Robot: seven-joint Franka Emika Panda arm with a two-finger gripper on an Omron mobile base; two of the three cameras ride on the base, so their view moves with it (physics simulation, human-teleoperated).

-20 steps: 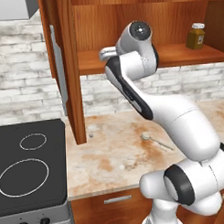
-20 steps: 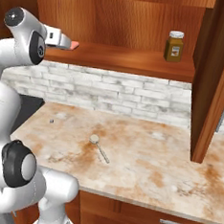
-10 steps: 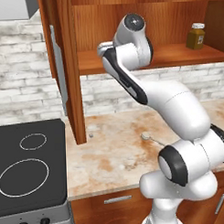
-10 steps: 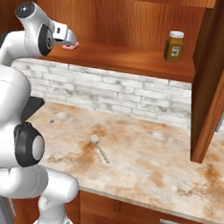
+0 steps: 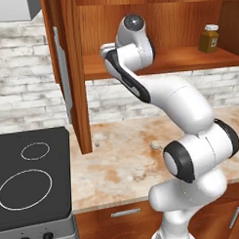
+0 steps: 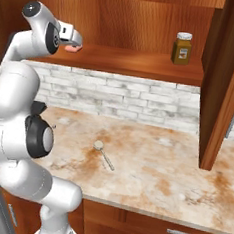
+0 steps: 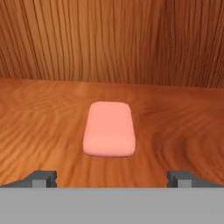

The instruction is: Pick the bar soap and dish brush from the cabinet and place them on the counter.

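Two base cameras first: from the left one I see my arm [image 5: 154,91] reaching up into the open cabinet [image 5: 71,69] over its wooden shelf [image 5: 187,58], an amber jar [image 5: 209,38] at the shelf's far right and a dish brush [image 5: 155,145] lying on the counter [image 5: 113,165] beside the black stovetop [image 5: 31,178]. From the right one I see the claw [image 6: 73,41] at the shelf's left end, just above the pink bar soap [image 6: 71,48], with the brush [image 6: 103,153] on the counter [image 6: 159,178] below. Through the hand camera the bar soap [image 7: 109,128] lies flat on the shelf [image 7: 183,131] ahead, centred between my two fingertips [image 7: 41,178], which stand spread wide and grip nothing.
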